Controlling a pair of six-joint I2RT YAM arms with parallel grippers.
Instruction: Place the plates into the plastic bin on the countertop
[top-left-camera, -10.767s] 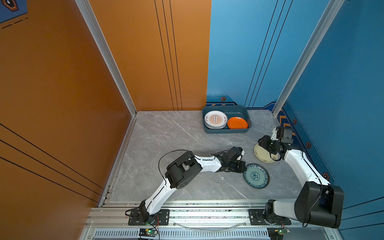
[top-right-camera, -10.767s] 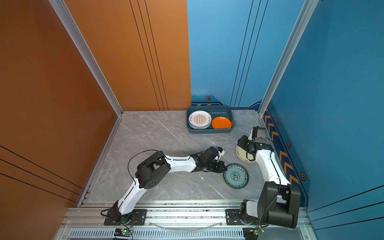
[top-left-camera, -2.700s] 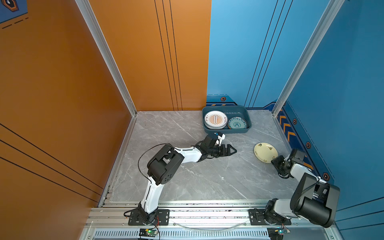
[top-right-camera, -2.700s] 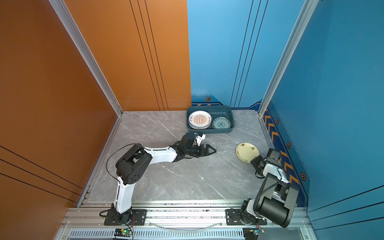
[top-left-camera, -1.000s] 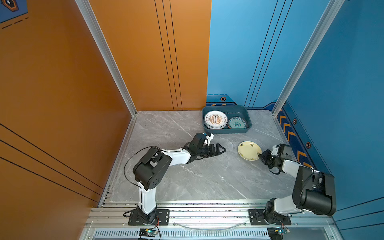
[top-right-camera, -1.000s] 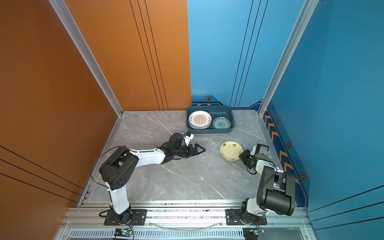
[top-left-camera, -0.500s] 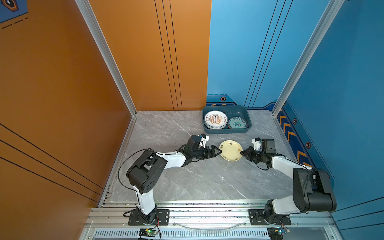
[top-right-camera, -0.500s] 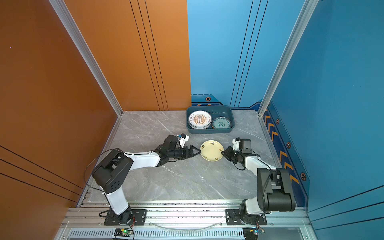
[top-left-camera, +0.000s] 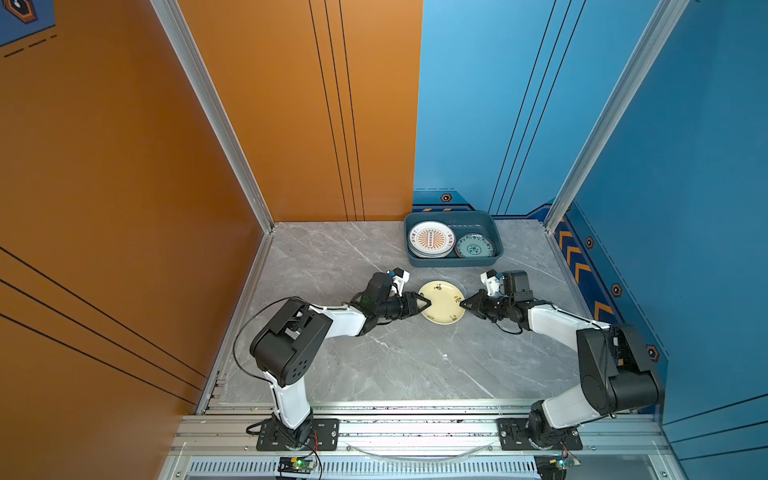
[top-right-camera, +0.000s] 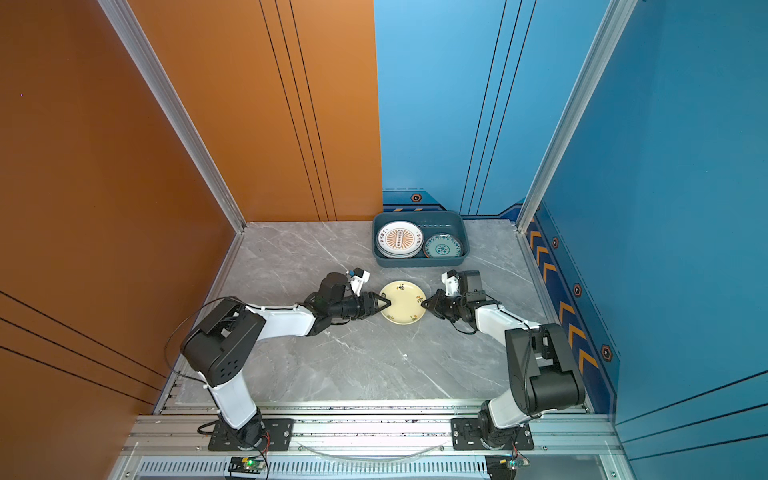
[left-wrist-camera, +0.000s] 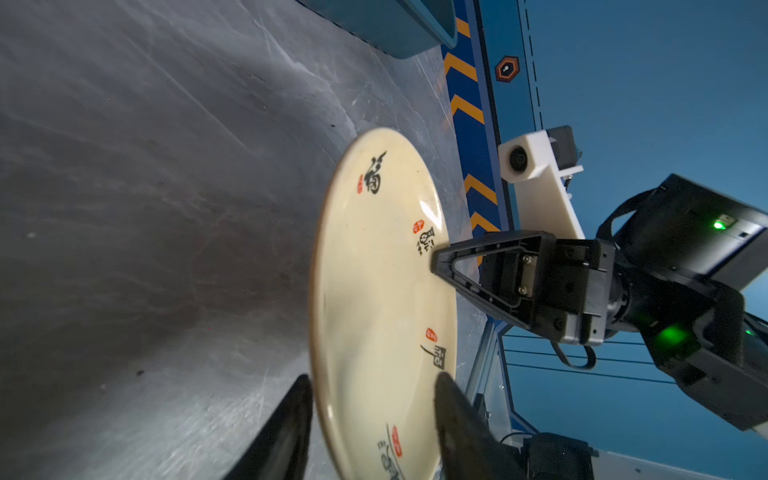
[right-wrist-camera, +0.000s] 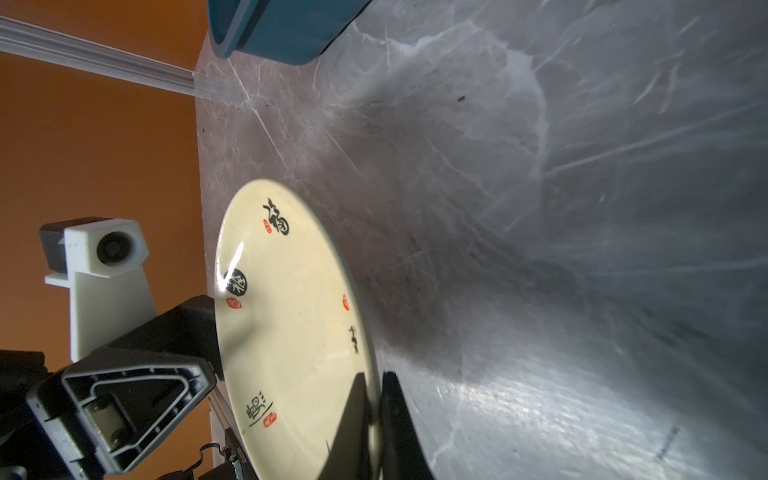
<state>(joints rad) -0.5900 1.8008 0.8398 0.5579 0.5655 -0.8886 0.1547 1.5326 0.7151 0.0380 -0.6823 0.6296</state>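
The grey marble tabletop (top-left-camera: 374, 365) carries the bin. The left arm (top-left-camera: 291, 345) and right arm (top-left-camera: 602, 370) both reach in low towards the middle. The dark teal plastic bin (top-left-camera: 453, 262) sits at the far edge near the blue wall. Inside it a white plate with an orange sunburst (top-left-camera: 431, 239) tops a stack, and a teal floral plate (top-left-camera: 474, 248) lies beside it, nearer the right arm. A cream plate (top-left-camera: 441, 305) with black and red characters is between the two arms, in front of the bin and apart from it, casting a shadow on the tabletop. The right end effector (top-left-camera: 462, 305) is closed tight on the cream plate's rim, fingers (right-wrist-camera: 399, 428) pinching it. The left end effector (top-left-camera: 428, 302) is partly open, with one of its fingers (left-wrist-camera: 286, 432) on each side of the opposite rim.
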